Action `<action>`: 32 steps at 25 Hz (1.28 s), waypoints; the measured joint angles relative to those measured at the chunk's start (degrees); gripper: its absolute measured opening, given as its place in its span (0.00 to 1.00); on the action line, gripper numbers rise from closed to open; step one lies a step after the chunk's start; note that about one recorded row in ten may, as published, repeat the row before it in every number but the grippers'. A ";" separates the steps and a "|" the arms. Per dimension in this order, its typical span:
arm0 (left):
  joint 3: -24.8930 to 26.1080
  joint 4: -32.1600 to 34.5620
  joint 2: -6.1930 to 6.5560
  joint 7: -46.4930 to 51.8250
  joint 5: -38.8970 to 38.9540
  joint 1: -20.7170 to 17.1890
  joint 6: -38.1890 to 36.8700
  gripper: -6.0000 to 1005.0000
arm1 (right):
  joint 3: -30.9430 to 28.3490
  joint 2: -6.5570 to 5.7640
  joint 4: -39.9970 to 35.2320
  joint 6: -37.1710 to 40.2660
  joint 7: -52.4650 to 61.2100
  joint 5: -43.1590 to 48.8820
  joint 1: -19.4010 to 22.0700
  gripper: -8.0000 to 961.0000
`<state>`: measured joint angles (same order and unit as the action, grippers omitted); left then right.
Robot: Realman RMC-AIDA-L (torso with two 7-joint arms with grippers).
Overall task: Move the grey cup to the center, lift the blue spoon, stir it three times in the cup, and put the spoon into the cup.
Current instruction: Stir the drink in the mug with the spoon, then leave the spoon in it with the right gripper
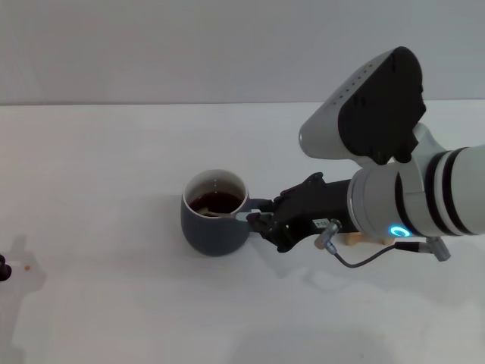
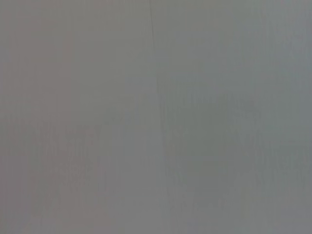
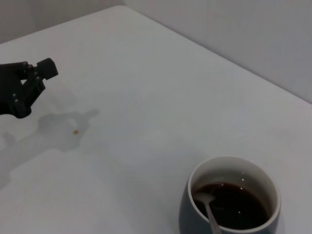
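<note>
The grey cup [image 1: 216, 213] stands upright on the white table [image 1: 106, 174], near the middle of the head view, and holds dark brown liquid [image 3: 233, 204] that fills part of its white interior. The blue spoon [image 1: 231, 215] leans inside the cup: in the right wrist view its metal bowl [image 3: 202, 197] sits at the surface of the liquid and its neck rises over the near rim. In the head view the handle end crosses the cup's rim on the robot's right side and runs into the right gripper [image 1: 261, 220], which is closed narrowly on the spoon just beside the cup. The right arm reaches in from the right edge of the table, and a small wooden block [image 1: 352, 239] shows partly beneath it. The left gripper [image 3: 27, 85] sits well apart from the cup at the far left edge of the table, low over it; its fingers are together. A small brownish speck [image 3: 75, 131] lies on the table near it. The left wrist view shows only a plain grey surface
</note>
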<state>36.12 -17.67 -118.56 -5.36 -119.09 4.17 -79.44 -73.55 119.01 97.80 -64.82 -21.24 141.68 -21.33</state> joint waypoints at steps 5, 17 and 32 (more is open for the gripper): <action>0.00 0.00 0.00 0.00 0.00 -0.05 -0.10 0.00 | 0.53 0.07 -0.35 0.25 0.30 -0.01 -0.80 0.18; 0.00 0.00 0.00 0.57 -0.07 -0.60 -0.11 0.00 | -0.15 -0.05 -2.44 4.04 0.44 0.25 -1.21 0.18; 0.00 0.29 0.00 0.62 -0.09 -0.36 -0.11 0.00 | -3.01 -0.16 -3.98 3.89 0.34 0.28 -2.12 0.18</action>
<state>36.12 -17.38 -118.56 -4.74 -119.18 3.81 -79.55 -76.56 118.84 93.82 -60.93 -20.90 141.96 -23.45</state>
